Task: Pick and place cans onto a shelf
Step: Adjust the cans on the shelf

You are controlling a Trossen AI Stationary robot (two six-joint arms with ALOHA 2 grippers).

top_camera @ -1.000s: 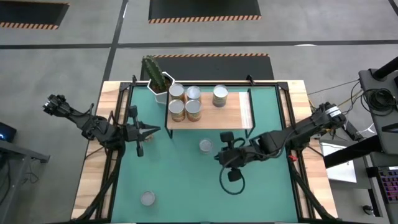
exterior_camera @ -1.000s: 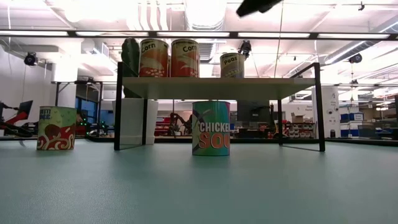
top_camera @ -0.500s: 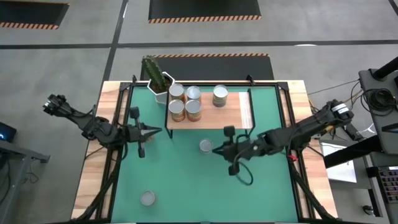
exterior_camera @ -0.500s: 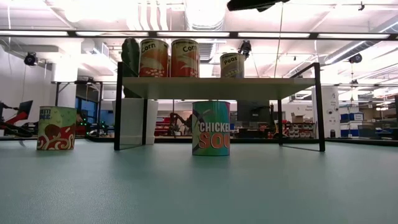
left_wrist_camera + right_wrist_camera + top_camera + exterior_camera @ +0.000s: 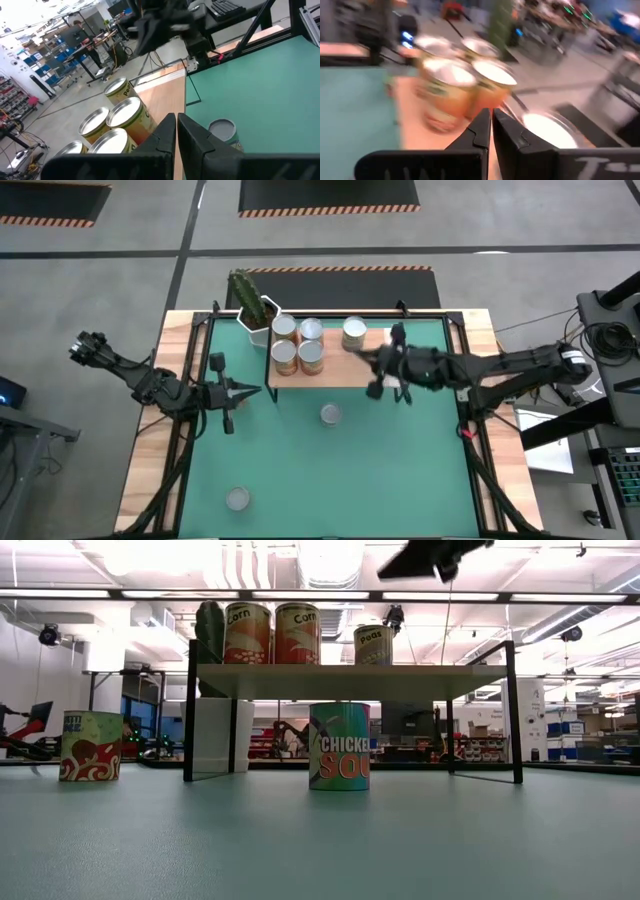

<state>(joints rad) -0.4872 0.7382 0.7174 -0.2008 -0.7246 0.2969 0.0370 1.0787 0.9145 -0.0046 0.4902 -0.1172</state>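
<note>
Two dark jointed arms; black wedge-shaped fingers (image 5: 195, 145); white band near right wrist.

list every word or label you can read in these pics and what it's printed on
"Corn" on the left orange can on the shelf.
"Corn" on the orange can beside it.
"Peas" on the greenish can further along the shelf.
"CHICKE" over "SOU", cut off by the curve, on the can below the shelf.
The top band of the green and red can has lettering too small to read.
The labels in both wrist views are too blurred or cropped to read.
</note>
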